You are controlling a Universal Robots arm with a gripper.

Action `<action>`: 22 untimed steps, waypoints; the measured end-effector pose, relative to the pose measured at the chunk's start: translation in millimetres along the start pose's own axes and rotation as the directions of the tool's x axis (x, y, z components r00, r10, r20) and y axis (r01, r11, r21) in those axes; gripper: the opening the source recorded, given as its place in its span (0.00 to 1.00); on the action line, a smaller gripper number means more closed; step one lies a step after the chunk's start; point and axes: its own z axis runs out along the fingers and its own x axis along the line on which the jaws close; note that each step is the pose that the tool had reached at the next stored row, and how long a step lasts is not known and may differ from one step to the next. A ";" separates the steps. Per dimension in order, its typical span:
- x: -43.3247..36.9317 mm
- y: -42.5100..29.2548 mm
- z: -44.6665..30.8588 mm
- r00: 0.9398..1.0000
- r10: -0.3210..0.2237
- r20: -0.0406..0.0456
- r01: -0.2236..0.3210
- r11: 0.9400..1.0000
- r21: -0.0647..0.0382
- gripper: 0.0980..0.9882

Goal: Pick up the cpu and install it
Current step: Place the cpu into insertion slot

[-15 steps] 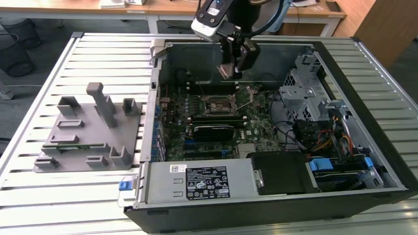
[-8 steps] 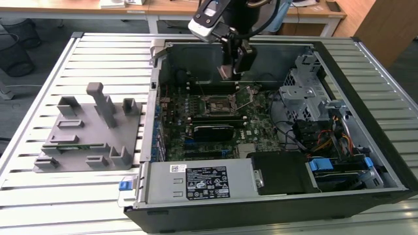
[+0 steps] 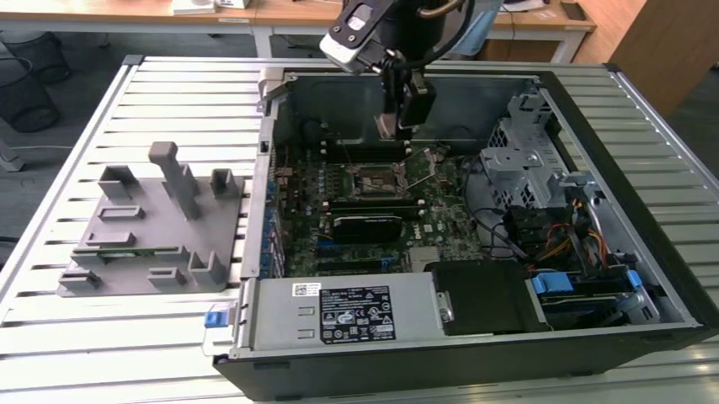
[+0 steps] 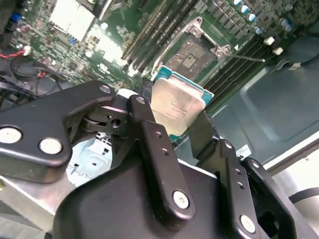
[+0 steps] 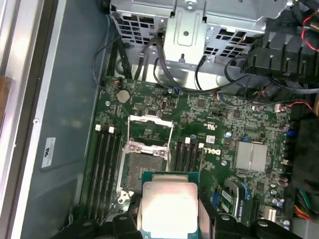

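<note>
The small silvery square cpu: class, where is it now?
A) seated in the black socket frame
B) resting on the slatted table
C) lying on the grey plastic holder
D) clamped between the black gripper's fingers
D: in the second wrist view the small silvery square cpu sits clamped by the black gripper, with the open black socket frame bare beyond it.

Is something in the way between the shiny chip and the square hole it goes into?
Nothing I can see. The gripper holds the cpu just above the open socket on the motherboard. In both wrist views, the gap between chip and socket looks clear.
</note>
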 end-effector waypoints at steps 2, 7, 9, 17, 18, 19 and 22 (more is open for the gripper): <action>5.3 0.7 1.6 1.000 0.000 0.000 0.000 1.000 0.000 0.49; 10.7 1.2 6.8 0.999 0.035 0.002 -0.035 0.999 -0.001 0.49; 10.7 1.1 8.4 0.998 0.068 0.004 -0.068 0.998 -0.001 0.49; 24.8 -2.0 19.5 0.996 0.093 0.005 -0.093 0.996 -0.002 0.49; 27.0 -1.8 21.4 0.996 0.093 0.005 -0.093 0.996 -0.002 0.49; 28.1 -1.8 23.2 0.996 0.093 0.005 -0.093 0.996 -0.002 0.49; 28.2 -2.1 28.7 0.995 0.095 0.005 -0.095 0.996 -0.002 0.49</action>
